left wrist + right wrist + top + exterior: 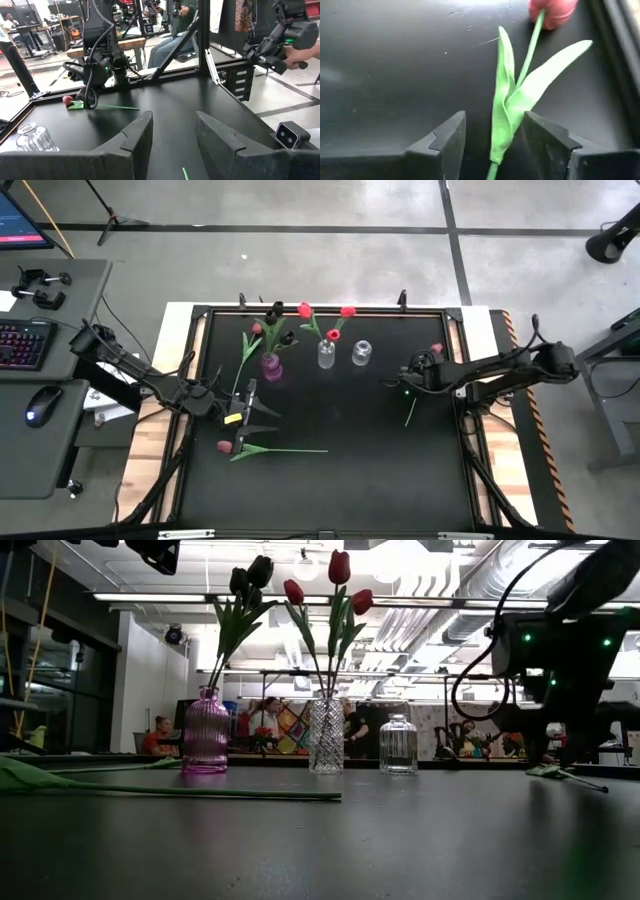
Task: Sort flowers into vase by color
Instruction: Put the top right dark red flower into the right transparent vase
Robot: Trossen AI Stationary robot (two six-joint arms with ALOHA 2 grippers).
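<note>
A pink tulip lies flat on the black table near its right edge, with its head toward the far side. My right gripper is open just above it, one finger on either side of the leaves and lower stem, pointing down. A second tulip lies on the table's near left part, with its head to the left. My left gripper hovers open just beyond it and holds nothing. A purple vase holds dark maroon tulips, a clear vase holds red ones, and another clear vase is empty.
The three vases stand in a row at the table's far middle. A black frame rail runs around the table. People sit in the room beyond the far edge. A desk with keyboard and mouse stands to the left.
</note>
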